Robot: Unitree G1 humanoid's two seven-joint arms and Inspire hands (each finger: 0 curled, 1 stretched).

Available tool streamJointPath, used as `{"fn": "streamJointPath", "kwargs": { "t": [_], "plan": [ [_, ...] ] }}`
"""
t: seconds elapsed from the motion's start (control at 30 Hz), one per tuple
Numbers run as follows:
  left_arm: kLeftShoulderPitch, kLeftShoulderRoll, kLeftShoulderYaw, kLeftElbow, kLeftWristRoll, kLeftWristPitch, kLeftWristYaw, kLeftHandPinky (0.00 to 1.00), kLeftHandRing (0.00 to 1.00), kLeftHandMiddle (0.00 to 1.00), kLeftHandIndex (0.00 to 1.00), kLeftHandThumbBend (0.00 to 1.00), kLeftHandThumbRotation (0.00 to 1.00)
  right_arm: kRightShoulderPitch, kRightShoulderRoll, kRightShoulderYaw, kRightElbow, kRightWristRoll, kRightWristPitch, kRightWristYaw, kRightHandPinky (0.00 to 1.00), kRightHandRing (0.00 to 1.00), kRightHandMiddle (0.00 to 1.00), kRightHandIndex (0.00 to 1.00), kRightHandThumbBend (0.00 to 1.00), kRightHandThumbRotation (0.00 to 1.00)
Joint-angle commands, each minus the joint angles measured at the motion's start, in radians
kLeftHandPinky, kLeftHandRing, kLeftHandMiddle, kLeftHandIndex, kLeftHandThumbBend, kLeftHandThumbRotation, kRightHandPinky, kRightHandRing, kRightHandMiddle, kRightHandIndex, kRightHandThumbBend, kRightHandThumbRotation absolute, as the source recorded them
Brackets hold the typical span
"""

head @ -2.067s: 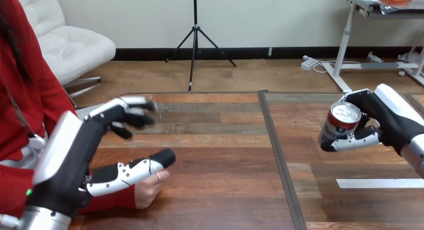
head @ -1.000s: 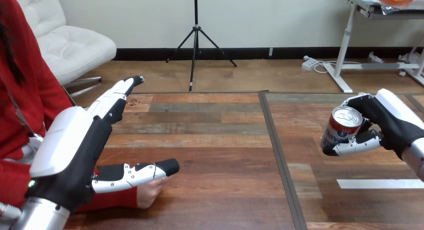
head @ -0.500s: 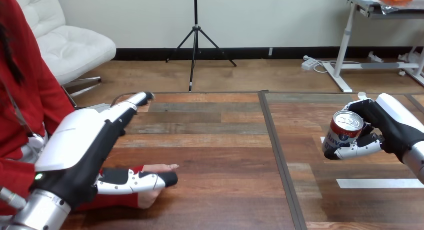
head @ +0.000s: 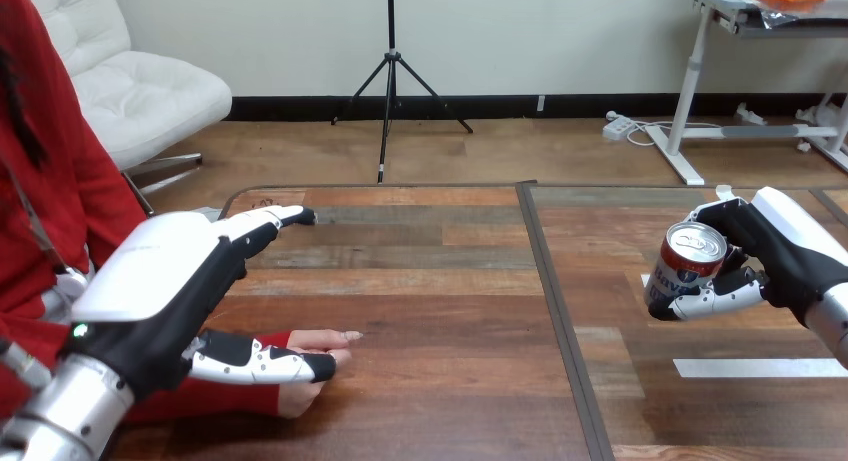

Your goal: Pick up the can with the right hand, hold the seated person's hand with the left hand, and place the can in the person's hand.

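My right hand (head: 785,251) is at the right side of the table (head: 440,281), raised above it and shut on a red and white can (head: 688,266). The can is tilted, with its silver top towards me. At the left, my left hand (head: 165,286) hovers palm down with its fingers (head: 270,219) straight and pointing across the table. Its thumb (head: 262,362) lies over the person's hand (head: 322,336), which rests on the table with a red sleeve behind it. I cannot tell whether the thumb presses on that hand.
A dark seam (head: 560,311) runs down the table between the two hands. A white strip of tape (head: 750,367) lies on the wood below the can. The person sits at the left edge.
My left hand's fingers have straightened and the hand has dropped lower, over the person's hand. The person's thumb has stretched out. The can has stayed in my right hand, nearly still.
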Motion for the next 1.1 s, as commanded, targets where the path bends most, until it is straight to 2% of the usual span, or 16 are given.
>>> {"fn": "streamJointPath", "kwargs": {
  "t": [0.0,0.23,0.47,0.83,1.07],
  "plan": [
    [-0.091,0.060,-0.019,0.019,0.033,0.004,-0.009,0.61,0.81,0.85,0.83,1.00,0.40,-0.081,-0.010,-0.022,-0.006,0.013,-0.014,-0.025,0.40,0.41,0.46,0.47,0.77,0.00],
    [-0.124,0.079,-0.034,0.064,0.043,-0.011,0.006,0.60,0.78,0.83,0.80,1.00,0.35,-0.084,-0.010,-0.020,0.003,0.007,-0.022,-0.036,0.40,0.42,0.46,0.47,0.77,0.00],
    [-0.158,0.092,-0.062,0.132,0.084,-0.040,0.047,0.58,0.76,0.81,0.78,1.00,0.32,-0.089,-0.007,-0.021,0.012,0.013,-0.027,-0.033,0.40,0.42,0.46,0.47,0.77,0.00],
    [-0.203,0.100,-0.108,0.224,0.171,-0.054,0.124,0.58,0.75,0.80,0.78,1.00,0.33,-0.097,-0.006,-0.021,0.017,0.012,-0.030,-0.035,0.40,0.42,0.46,0.47,0.77,0.00],
    [-0.236,0.105,-0.147,0.285,0.225,-0.037,0.142,0.59,0.76,0.81,0.78,1.00,0.36,-0.099,-0.008,-0.020,0.013,0.011,-0.028,-0.031,0.39,0.41,0.45,0.47,0.77,0.00]
  ]
}}
